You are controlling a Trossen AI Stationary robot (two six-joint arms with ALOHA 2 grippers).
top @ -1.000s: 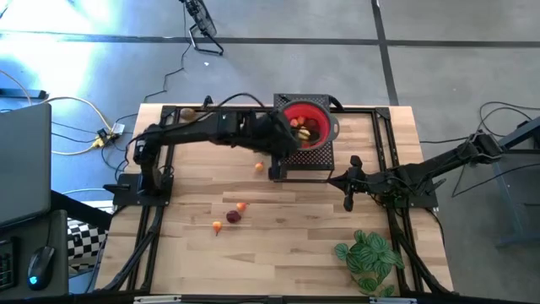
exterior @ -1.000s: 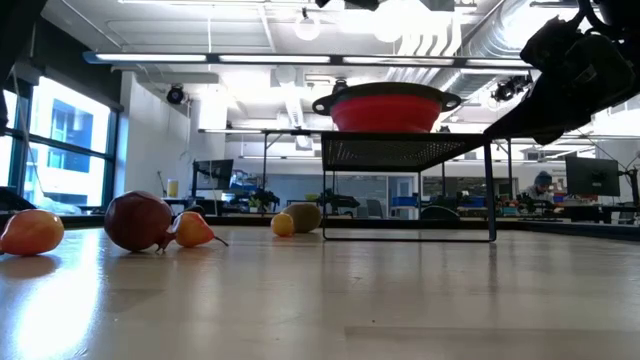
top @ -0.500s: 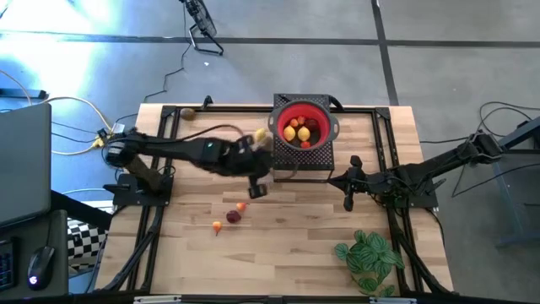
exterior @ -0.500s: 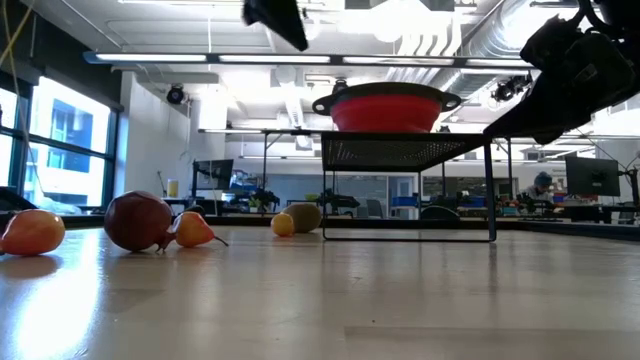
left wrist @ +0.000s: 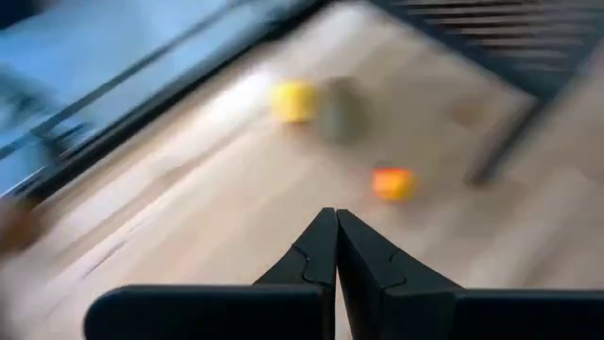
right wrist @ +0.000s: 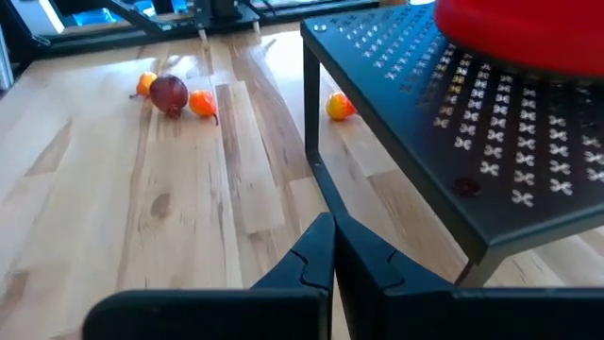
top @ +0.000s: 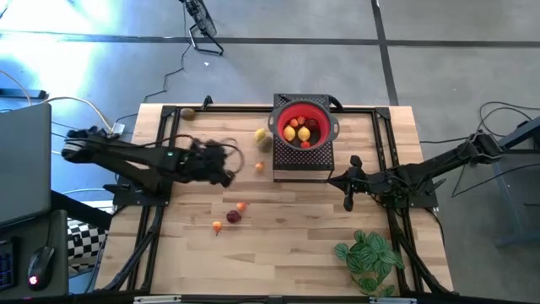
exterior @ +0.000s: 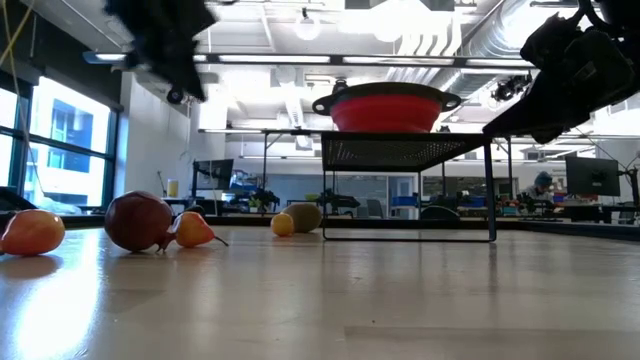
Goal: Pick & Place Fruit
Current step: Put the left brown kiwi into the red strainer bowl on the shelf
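Several small fruits lie in the red bowl (top: pixel 304 128), which stands on a black perforated stand (top: pixel 302 159). On the table beside it lie a yellow fruit (top: pixel 261 134), a brownish-green one (top: pixel 267 143) and an orange one (top: pixel 259 166). Nearer lie an orange fruit (top: pixel 242 206), a dark red one (top: pixel 234 217) and another orange one (top: pixel 218 226). My left gripper (top: pixel 226 176) hangs shut and empty above the table, left of the stand. My right gripper (top: pixel 348 199) is shut and empty just right of the stand.
A brownish fruit (top: pixel 187 112) lies by the far left rail. A green leafy plant (top: pixel 369 257) stands at the near right. Black frame rails (top: pixel 150 228) run along the table's sides. Bare wood lies in the near middle of the table.
My left gripper has drawn back from beside the bowl toward the table's left edge and come down, rolling about its own axis as it went. It has stayed shut. The fruits and the bowl have kept their places.
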